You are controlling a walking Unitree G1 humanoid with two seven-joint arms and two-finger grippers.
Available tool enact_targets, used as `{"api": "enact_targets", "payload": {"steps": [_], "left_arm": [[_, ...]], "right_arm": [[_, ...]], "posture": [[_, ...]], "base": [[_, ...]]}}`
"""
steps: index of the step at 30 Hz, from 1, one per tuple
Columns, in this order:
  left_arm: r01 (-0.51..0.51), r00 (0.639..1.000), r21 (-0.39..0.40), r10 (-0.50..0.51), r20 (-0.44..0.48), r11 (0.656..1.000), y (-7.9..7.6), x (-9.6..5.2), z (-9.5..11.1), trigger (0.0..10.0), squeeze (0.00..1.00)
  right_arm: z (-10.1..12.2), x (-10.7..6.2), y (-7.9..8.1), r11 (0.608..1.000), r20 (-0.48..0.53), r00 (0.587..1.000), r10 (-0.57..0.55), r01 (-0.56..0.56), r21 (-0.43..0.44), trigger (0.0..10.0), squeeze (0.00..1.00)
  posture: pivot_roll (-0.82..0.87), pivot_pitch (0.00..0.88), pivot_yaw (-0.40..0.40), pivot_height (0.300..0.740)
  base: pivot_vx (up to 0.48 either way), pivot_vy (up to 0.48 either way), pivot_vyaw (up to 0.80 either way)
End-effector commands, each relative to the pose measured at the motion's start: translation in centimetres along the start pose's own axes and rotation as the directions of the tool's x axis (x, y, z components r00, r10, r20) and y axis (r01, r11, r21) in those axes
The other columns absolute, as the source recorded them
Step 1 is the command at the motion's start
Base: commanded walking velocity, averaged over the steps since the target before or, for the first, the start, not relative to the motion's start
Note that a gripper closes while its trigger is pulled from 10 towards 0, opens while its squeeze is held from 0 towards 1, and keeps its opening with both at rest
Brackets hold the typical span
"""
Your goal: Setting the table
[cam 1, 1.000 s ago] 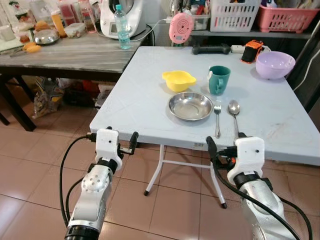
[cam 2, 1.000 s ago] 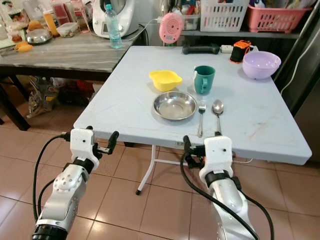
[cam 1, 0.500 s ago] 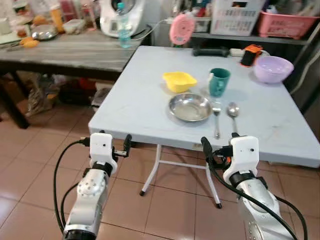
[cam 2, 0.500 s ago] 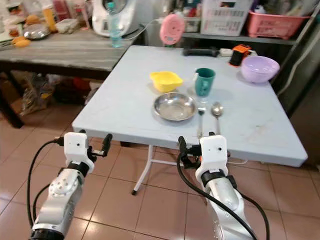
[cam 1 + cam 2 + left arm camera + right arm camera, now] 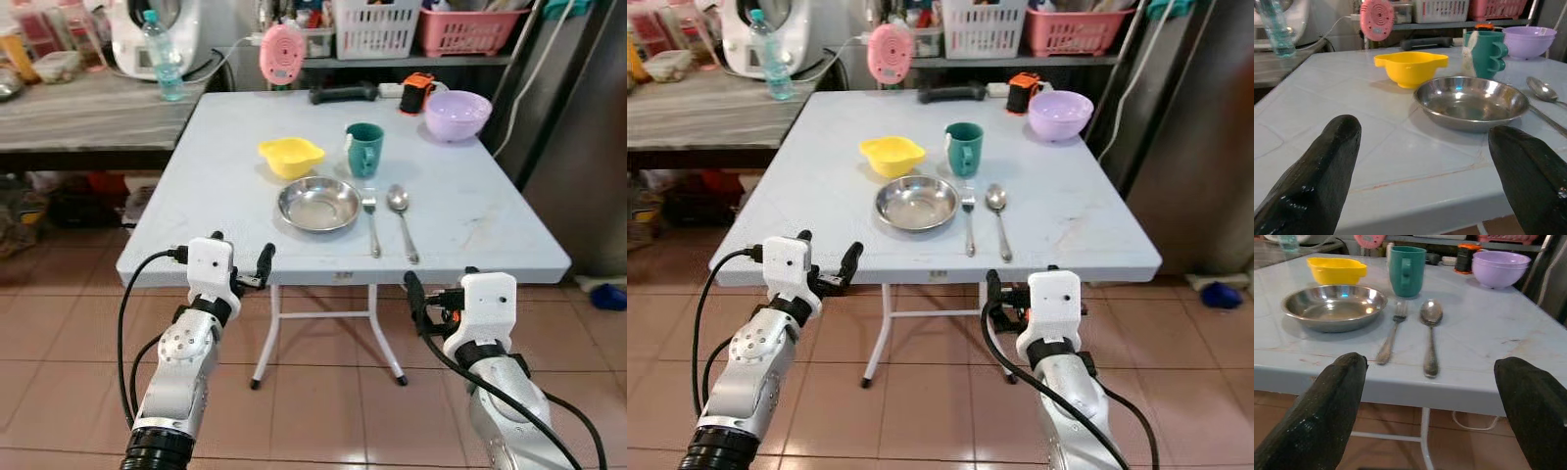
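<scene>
Right wrist view shows fork (image 5: 1392, 335) and spoon (image 5: 1430, 333) beside steel plate (image 5: 1334, 306) — both my grippers wide, empty; I should approach slowly.

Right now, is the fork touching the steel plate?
Apart. The right wrist view shows a strip of bare table between the fork and the rim of the steel plate.

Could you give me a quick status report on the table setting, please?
Both pincers, left and right, open, empty, before table edge. Steel plate, fork, spoon, mug laid.
</scene>
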State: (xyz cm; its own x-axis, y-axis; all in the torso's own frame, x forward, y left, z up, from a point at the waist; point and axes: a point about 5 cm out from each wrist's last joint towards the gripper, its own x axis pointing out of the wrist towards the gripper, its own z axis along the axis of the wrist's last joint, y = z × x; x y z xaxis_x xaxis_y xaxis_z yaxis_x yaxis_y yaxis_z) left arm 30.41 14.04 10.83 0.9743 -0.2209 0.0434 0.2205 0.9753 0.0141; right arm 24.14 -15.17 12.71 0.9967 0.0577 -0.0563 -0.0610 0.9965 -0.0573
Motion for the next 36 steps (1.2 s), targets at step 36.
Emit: {"api": "enact_targets", "payload": {"steps": [36], "left_arm": [[0.083, 0.996, 0.004, -0.083, -0.02, 0.997, -0.4, 0.0, -0.2, 10.0, 0.0]], "right_arm": [[0.5, 0.4, 1.2, 0.999, 0.035, 0.998, 0.043, -0.043, -0.011, 10.0, 0.0]], "posture": [[-0.17, 0.008, 0.089, 0.74]], "base": [[0.327, 0.0, 0.0]]}}
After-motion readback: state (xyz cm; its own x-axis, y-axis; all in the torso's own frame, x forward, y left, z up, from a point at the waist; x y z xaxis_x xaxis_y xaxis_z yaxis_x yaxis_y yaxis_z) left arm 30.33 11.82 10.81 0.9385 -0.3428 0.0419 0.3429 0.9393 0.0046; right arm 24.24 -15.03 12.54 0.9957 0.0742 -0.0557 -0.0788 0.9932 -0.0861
